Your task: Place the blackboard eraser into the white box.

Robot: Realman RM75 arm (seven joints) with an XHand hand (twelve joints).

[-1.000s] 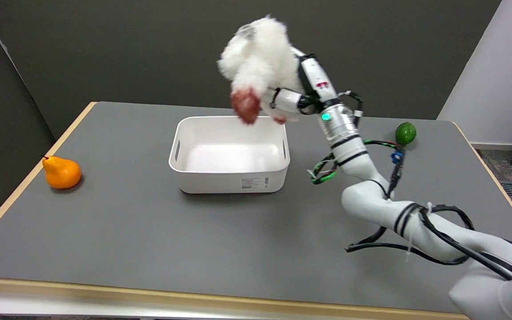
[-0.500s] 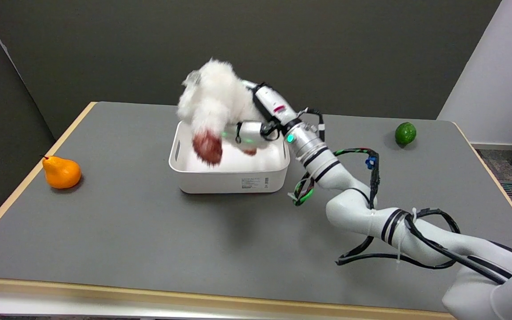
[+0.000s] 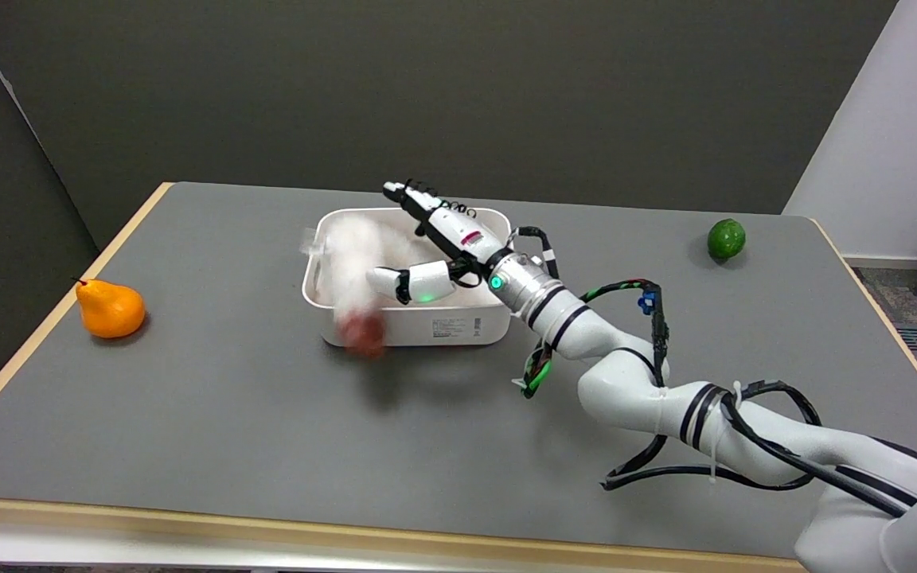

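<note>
Head view: the right hand (image 3: 435, 243) reaches over the white box (image 3: 411, 326), fingers spread and holding nothing. The eraser (image 3: 351, 274), a fluffy white blur with a reddish end, is at the box's left near corner, crossing the near rim; whether it rests or is in the air cannot be told. A pear (image 3: 111, 309) lies far left, a lime (image 3: 726, 239) far right on the table (image 3: 228, 414).

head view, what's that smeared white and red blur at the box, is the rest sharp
Head view: the blackboard eraser is motion-blurred, white fluff with a reddish end, smearing over the white box front wall; the right hand, orange pear and green fruit are sharp.
</note>
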